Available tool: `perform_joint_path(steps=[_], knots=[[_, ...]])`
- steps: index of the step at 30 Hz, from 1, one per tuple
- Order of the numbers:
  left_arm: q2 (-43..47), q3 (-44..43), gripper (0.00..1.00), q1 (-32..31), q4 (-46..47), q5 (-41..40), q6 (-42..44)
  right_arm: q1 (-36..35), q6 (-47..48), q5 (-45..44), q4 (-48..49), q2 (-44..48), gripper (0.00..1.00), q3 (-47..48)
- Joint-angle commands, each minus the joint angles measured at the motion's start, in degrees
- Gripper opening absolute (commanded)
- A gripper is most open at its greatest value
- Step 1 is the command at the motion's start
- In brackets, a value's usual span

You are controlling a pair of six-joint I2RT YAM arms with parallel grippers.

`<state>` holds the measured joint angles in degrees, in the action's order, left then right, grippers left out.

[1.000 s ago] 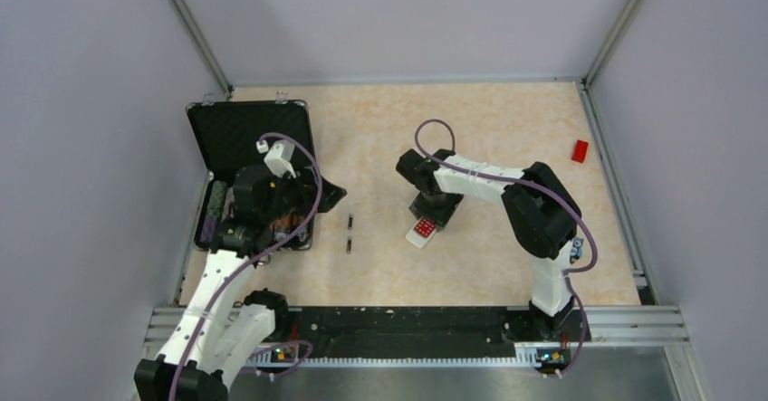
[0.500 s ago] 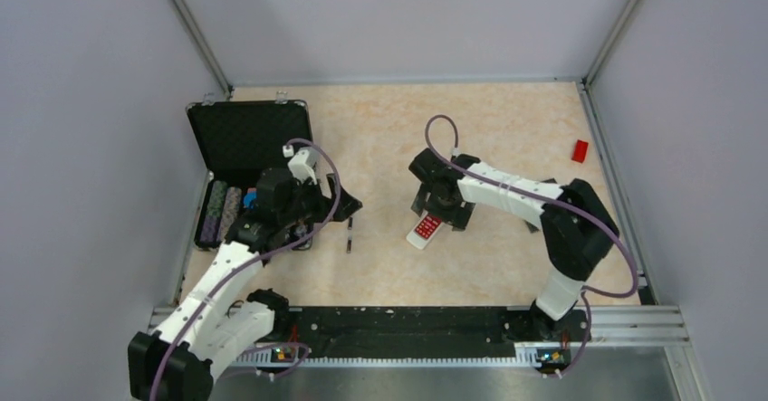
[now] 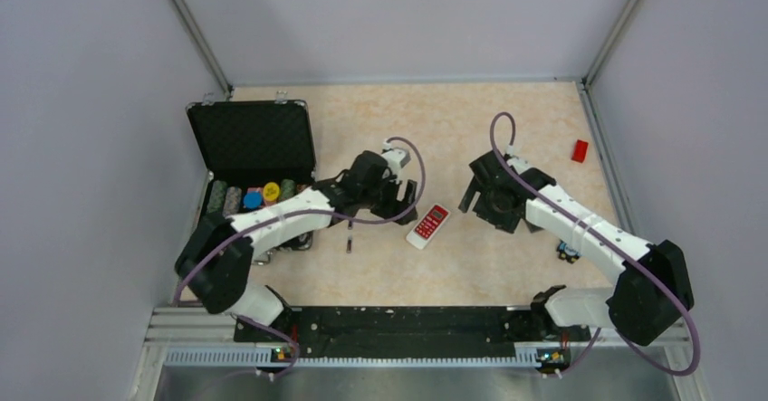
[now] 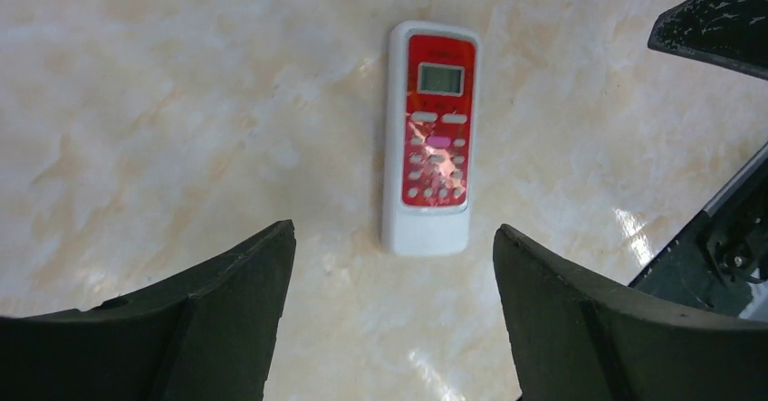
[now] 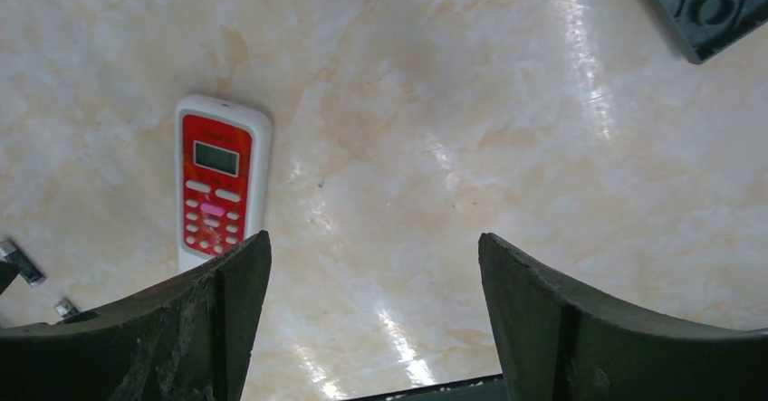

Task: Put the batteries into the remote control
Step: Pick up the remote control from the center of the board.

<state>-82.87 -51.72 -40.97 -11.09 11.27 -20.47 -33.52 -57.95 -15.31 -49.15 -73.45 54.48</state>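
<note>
Right gripper has released remote control and withdrawn rightward, jaws wide, empty. Left gripper now over it, wide, empty. Remote face-up mid-worktop, batteries unloaded: you likely flip it next.

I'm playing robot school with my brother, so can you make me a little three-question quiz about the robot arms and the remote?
1. True or false: the remote control lies with its red buttons facing up.
2. What does the left gripper hold? A) a battery B) the remote control C) nothing
3. Fill in: the small block near the right edge of the table is ____.
Key: 1 true. 2 C, its jaws stand open with nothing gripped between them. 3 red.
</note>
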Motion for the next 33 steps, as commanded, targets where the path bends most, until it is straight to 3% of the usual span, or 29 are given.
perform_joint_path(steps=[1,7,14,22,33], knots=[[-8.9,-8.8,0.85,-6.6,2.3,-5.9,7.8,1.8,6.4,-2.9,-0.8,5.2,0.82,-1.5],[-22.9,-21.6,0.87,-8.6,-4.6,-8.6,10.8,4.2,10.4,-3.1,-0.5,12.8,0.82,-3.2],[-29.4,-25.4,0.86,-8.9,-5.6,-4.7,12.8,5.5,8.3,-4.2,-1.8,19.3,0.82,-4.8],[-29.7,-23.8,0.86,-9.2,-4.3,-3.7,13.7,5.9,2.2,-4.0,-4.5,23.1,0.82,-6.8],[-33.3,-26.1,0.81,-13.1,-5.6,-17.3,13.3,6.0,0.9,-4.7,-4.7,25.0,0.82,-7.0]])
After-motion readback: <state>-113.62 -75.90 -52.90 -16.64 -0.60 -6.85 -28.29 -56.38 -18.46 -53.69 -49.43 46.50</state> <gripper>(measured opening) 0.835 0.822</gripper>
